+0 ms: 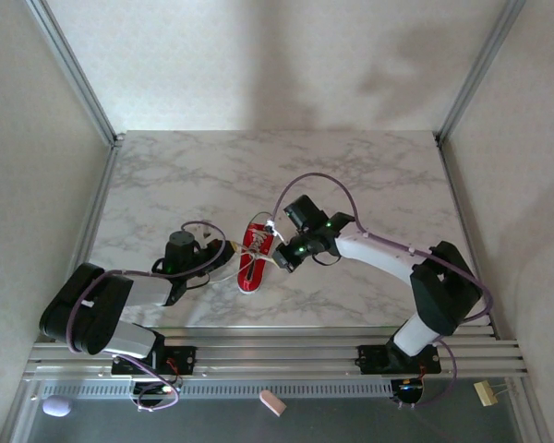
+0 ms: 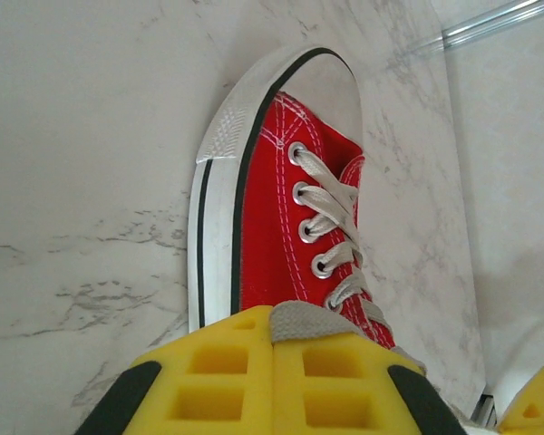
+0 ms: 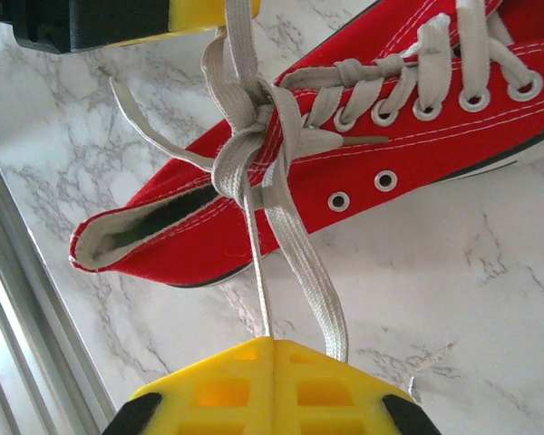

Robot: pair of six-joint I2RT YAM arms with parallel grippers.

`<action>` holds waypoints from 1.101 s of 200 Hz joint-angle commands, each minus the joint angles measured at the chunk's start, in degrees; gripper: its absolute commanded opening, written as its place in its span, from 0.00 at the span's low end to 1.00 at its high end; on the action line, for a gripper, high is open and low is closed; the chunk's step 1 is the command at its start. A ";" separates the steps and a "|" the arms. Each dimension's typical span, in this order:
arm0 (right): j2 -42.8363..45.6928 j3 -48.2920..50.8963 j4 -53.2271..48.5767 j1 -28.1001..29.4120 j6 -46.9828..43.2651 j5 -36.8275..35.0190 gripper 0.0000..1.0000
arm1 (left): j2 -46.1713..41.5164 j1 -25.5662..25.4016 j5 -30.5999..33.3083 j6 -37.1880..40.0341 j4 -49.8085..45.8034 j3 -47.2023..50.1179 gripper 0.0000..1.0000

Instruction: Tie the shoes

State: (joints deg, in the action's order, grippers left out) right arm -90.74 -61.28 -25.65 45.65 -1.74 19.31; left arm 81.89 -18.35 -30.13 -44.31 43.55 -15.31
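here, in the top view, the red shoe (image 1: 251,260) rests near the middle of the marble worktop (image 1: 379,175), between the two arms. the left claw (image 1: 223,251) reaches it from the left and the right claw (image 1: 277,245) from the right, both close against the laces; the grips themselves are too small to read here. risk: opposed pulls on so light a shoe would likely drag or turn it on the smooth worktop rather than tighten anything.

left wrist view: the left claw (image 2: 272,349) is closed on a flat piece of white lace (image 2: 301,319), with the laced front of the shoe just beyond. risk: the lace is pinched only at the tips, so a sharp tug could slip it free.

right wrist view: the right claw (image 3: 272,349) is pinched shut on a thin strand that runs down from a loose knot (image 3: 251,136); a broader strand ends just beside its tips. risk: the knot looks slack and lopsided, so uneven tension may undo it or leave it standing off the eyelets (image 3: 363,190).
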 commanded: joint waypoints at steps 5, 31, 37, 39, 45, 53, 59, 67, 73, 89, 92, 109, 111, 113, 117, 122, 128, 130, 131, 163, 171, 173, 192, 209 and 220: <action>3.06 1.80 1.47 -0.30 0.77 -1.85 0.00 | -1.19 0.94 1.04 0.83 -0.52 0.14 0.00; 4.20 2.73 1.50 -0.68 0.86 -2.42 0.00 | -1.38 1.36 1.04 1.07 -1.14 0.11 0.00; 4.42 2.89 1.57 -0.73 0.86 -2.48 0.00 | -1.52 1.39 1.04 1.16 -1.16 0.15 0.00; 4.49 2.91 1.63 -0.73 0.86 -2.47 0.00 | -1.57 1.43 1.04 1.16 -1.25 0.18 0.00; 4.58 3.00 1.65 -0.82 0.94 -2.43 0.00 | -1.71 1.51 1.04 1.16 -1.34 0.19 0.00; 4.64 2.96 1.57 -0.82 0.86 -2.27 0.00 | -1.77 1.47 1.03 1.16 -1.40 0.26 0.00; 4.67 2.85 1.64 -0.82 0.78 -1.88 0.00 | -1.83 1.54 0.89 1.23 -1.28 0.28 0.00; 4.53 2.59 1.87 -0.81 0.68 -1.32 0.00 | -1.73 1.52 0.16 1.30 -0.92 0.28 0.00; 4.23 2.28 2.11 -0.82 0.55 -0.65 0.00 | -1.58 1.47 -0.60 1.34 -0.36 0.28 0.00; 3.11 0.75 3.01 -0.75 0.68 1.65 0.00 | -1.32 1.39 -2.69 1.72 0.39 -0.09 0.00; 2.85 0.39 3.13 -0.72 0.76 2.10 0.00 | -1.22 1.31 -3.04 1.88 0.39 -0.23 0.00; 1.27 -2.14 4.08 -0.31 1.10 4.22 0.00 | -1.17 0.65 -4.27 2.71 -0.23 -1.01 0.00; 1.09 -2.46 4.24 -0.21 1.12 4.37 0.00 | -1.20 0.57 -4.31 2.78 -0.33 -1.10 0.00; 0.92 -2.80 4.41 -0.14 1.16 4.56 0.00 | -1.22 0.52 -4.34 2.88 -0.42 -1.16 0.00; 0.59 -3.42 4.68 0.03 1.21 4.91 0.00 | -1.31 0.38 -4.26 2.99 -0.55 -1.21 0.00; 0.08 -4.24 4.94 0.29 1.30 5.36 0.00 | -1.50 0.33 -4.03 3.01 -0.70 -1.19 0.00; -0.56 -5.32 5.15 0.56 1.38 5.87 0.00 | -1.62 0.33 -3.61 2.96 -0.75 -1.13 0.00; -0.82 -5.65 5.23 0.69 1.38 6.01 0.00 | -1.68 0.33 -3.51 2.93 -0.75 -1.06 0.00; -0.92 -5.85 5.29 0.72 1.39 6.14 0.00 | -1.66 0.33 -3.39 2.92 -0.79 -1.05 0.00; -5.51 -11.25 5.20 3.00 1.13 8.28 0.00 | -1.83 0.74 -0.52 1.72 -1.03 -0.56 0.00; -6.75 -12.34 4.92 3.67 1.02 8.43 0.00 | -1.75 1.01 0.12 1.32 -0.82 -0.28 0.00; -7.04 -12.52 4.84 3.79 0.97 8.45 0.00 | -1.74 1.07 0.26 1.22 -0.70 -0.19 0.00; -9.43 -14.61 4.56 5.47 0.92 8.81 0.00 | -1.41 1.63 0.69 0.57 0.12 0.37 0.00; -11.68 -16.52 3.87 6.97 0.77 8.75 0.00 | -0.98 1.82 0.43 0.55 0.61 0.37 0.00; -12.83 -17.45 3.60 7.64 0.68 8.49 0.00 | -0.60 1.83 0.07 0.55 0.90 0.36 0.00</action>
State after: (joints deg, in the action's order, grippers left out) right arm -101.10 -75.72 -20.91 51.53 -0.82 26.72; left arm 81.25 -17.12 -30.59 -43.35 42.83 -15.31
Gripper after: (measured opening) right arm 0.062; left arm 0.038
